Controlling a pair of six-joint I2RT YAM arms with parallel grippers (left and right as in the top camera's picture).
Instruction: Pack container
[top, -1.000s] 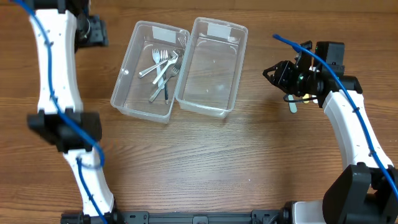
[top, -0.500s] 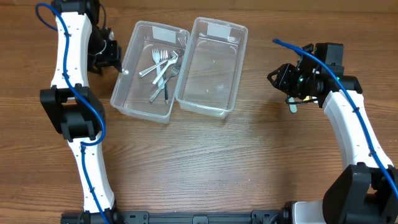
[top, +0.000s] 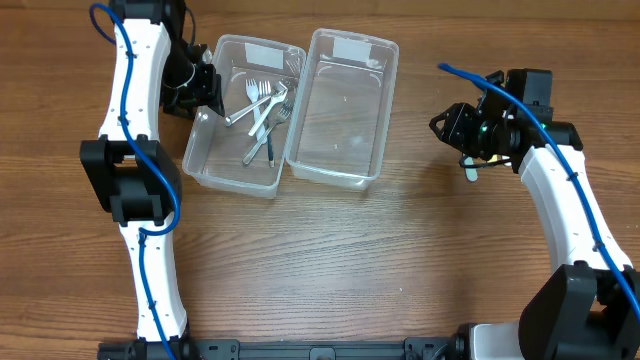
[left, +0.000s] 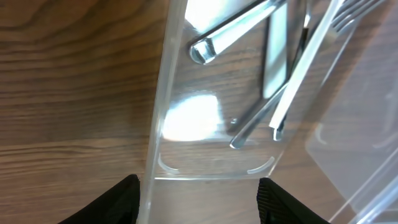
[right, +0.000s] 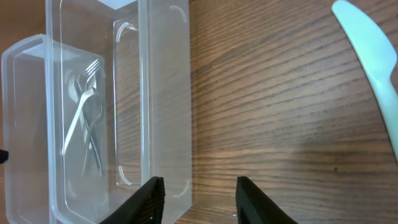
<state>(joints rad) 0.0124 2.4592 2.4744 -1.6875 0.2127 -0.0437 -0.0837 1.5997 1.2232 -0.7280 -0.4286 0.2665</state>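
Wooden table (top: 400, 250) bears a clear container (top: 213, 170) holding forks (top: 262, 104).

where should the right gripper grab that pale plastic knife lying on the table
Come straight down on the knife and pinch it across its narrow width, near mid-length. It lies flat on the table with bare wood along both long edges.

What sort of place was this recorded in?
Probably a robotics lab or test bench: a left arm and right arm trailing blue cables stand at a wooden table, with a plastic container of forks staged for practice.
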